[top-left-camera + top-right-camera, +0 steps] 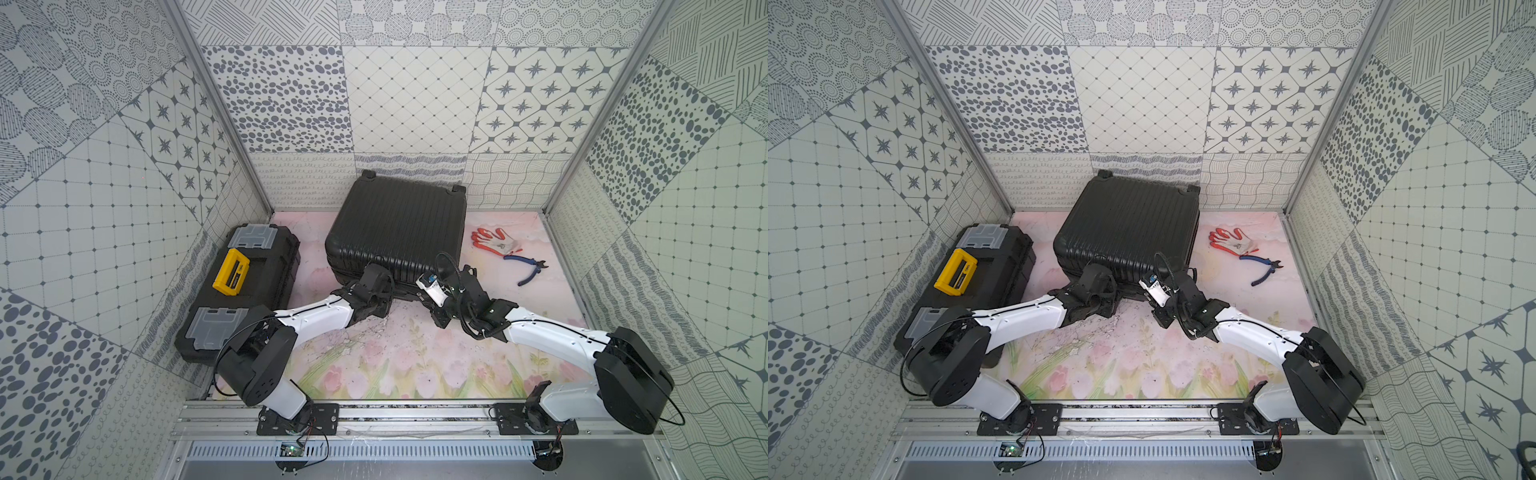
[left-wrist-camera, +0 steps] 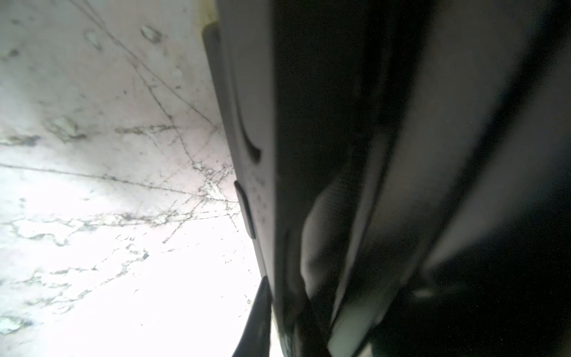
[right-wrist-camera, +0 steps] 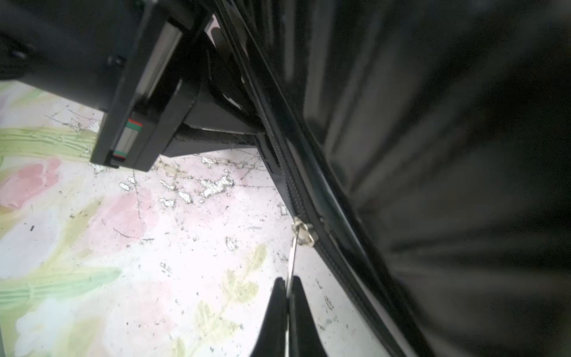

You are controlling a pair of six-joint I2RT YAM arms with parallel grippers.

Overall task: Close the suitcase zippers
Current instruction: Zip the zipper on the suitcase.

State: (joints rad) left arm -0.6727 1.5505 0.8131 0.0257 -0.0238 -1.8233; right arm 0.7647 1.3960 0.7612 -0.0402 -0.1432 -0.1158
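The black ribbed suitcase (image 1: 397, 232) lies flat at the back middle of the floral mat in both top views. My right gripper (image 3: 288, 279) is shut on the thin silver pull tab (image 3: 292, 262) of a zipper slider (image 3: 304, 235), which sits on the black zipper track (image 3: 278, 160) along the case's near side. My left gripper (image 1: 384, 297) presses against the same near edge, just left of the right one. In the left wrist view only one dark finger (image 2: 258, 318) shows against the blurred shell (image 2: 340, 123). What lies between its jaws is hidden.
A black toolbox (image 1: 249, 286) with a yellow handle (image 1: 231, 271) stands at the left wall. Red-and-white gloves (image 1: 496, 243) and blue-handled pliers (image 1: 525, 268) lie right of the case. Patterned walls close in three sides.
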